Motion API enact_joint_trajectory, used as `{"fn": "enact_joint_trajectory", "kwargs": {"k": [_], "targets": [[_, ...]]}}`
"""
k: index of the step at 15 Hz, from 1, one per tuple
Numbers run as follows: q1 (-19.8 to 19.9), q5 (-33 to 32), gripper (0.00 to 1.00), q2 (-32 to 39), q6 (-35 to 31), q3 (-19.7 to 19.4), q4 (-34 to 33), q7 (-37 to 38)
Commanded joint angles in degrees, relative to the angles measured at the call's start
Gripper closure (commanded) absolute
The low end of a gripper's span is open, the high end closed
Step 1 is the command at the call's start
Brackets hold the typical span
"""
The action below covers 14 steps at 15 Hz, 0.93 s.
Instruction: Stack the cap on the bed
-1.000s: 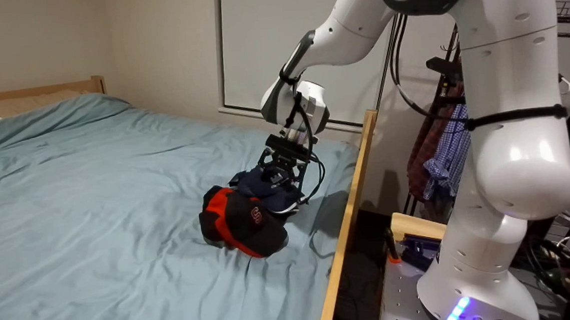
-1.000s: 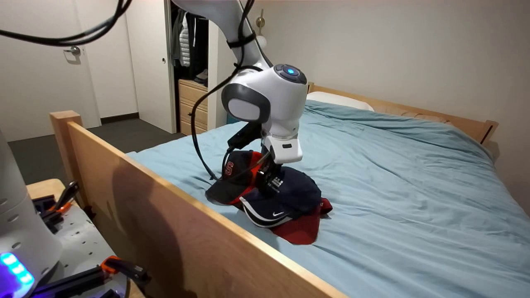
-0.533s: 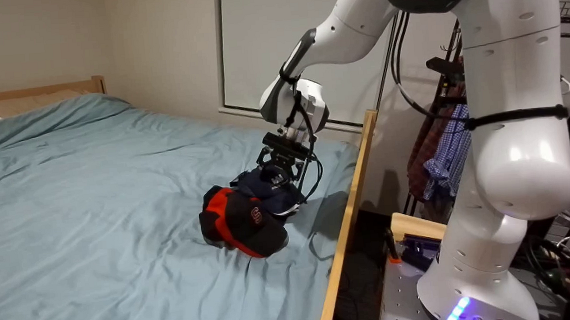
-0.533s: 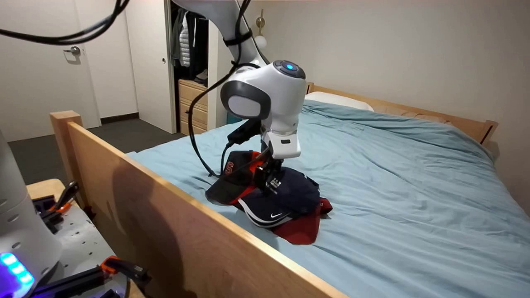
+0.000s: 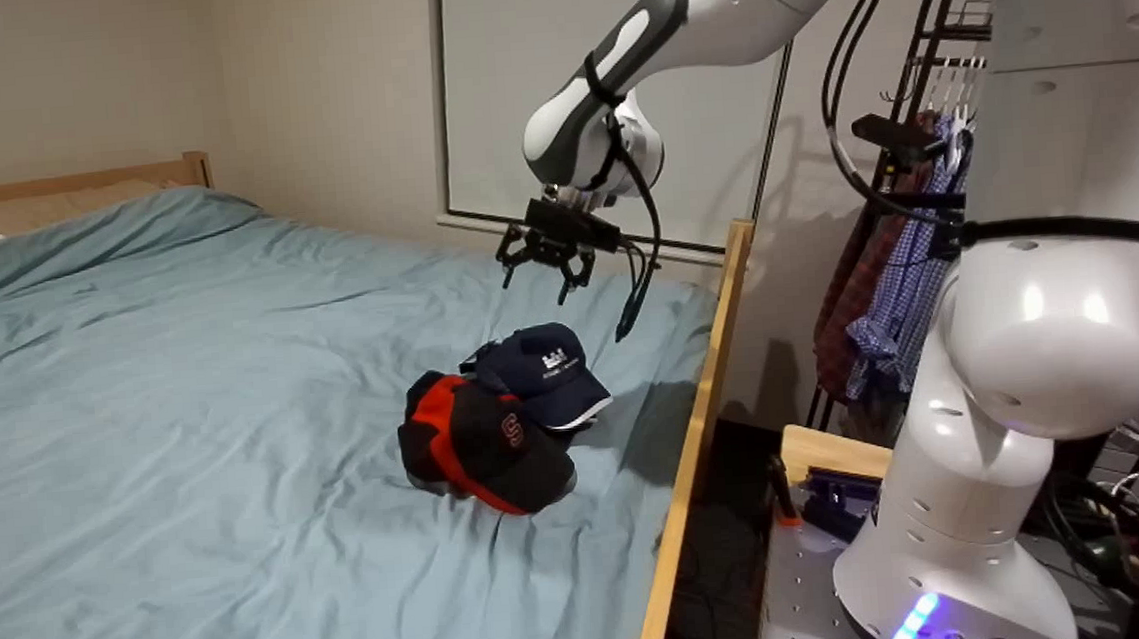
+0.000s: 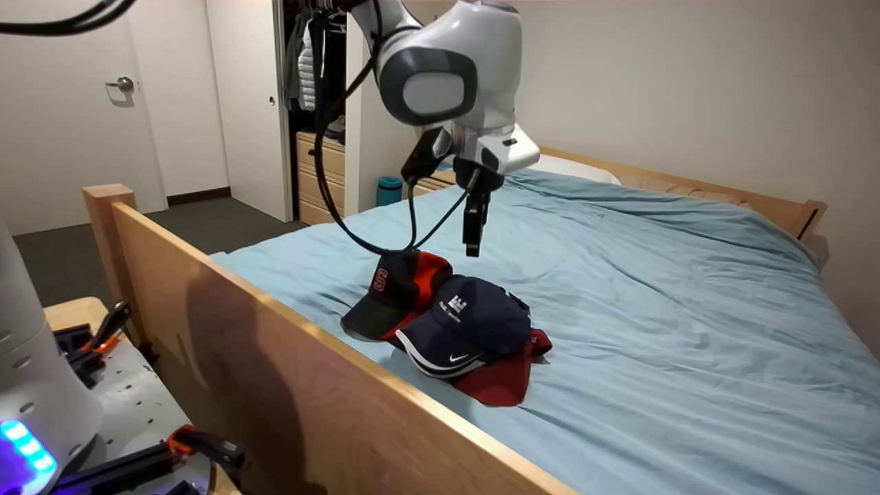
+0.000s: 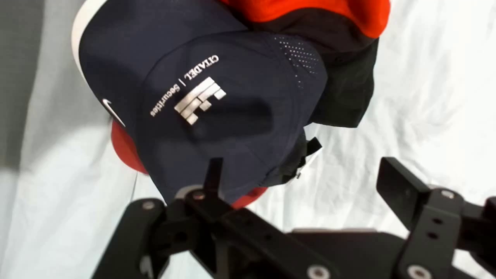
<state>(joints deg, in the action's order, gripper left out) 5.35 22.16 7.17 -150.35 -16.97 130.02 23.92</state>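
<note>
The navy cap lies on the bed's light blue-green sheet [image 5: 183,387], its crown up and its white front mark showing. The navy cap shows in both exterior views [image 5: 534,387] [image 6: 488,320] and in the wrist view [image 7: 240,66]. It rests partly over a dark red cap [image 6: 498,381] and sits against the red-and-black cap [image 5: 467,427]. My gripper [image 5: 535,290] is open and empty in the air above and behind the navy cap, apart from it. In the wrist view the spread fingers [image 7: 304,170] have sheet and part of the caps below them.
The light wooden footboard [image 6: 330,364] runs along the bed's end between bed and robot base. The red-and-black cap also shows in an exterior view [image 6: 402,292]. A cable loop [image 6: 344,227] hangs from the arm near the caps. A clothes rack [image 5: 895,237] stands behind the arm.
My gripper has risen off the navy cap, which it was down on before, and its fingers are now clear of it. The caps have stayed in place.
</note>
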Motion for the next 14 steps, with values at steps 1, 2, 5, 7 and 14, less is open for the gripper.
{"fn": "enact_joint_trajectory", "kwargs": {"k": [1, 2, 5, 7, 14], "targets": [[2.47, -3.64, 0.0, -5.84, 12.21, 2.51, -4.47, -5.88], [2.68, -3.31, 0.0, -6.53, 16.57, 2.89, -6.9, -7.85], [2.79, -3.23, 0.0, -7.6, 26.95, 3.51, -12.63, -13.91], [2.74, -2.9, 0.0, -7.66, 24.74, 3.95, -11.75, -11.72], [2.59, -1.13, 0.0, -5.68, 40.67, 4.78, -15.91, -22.04]]}}
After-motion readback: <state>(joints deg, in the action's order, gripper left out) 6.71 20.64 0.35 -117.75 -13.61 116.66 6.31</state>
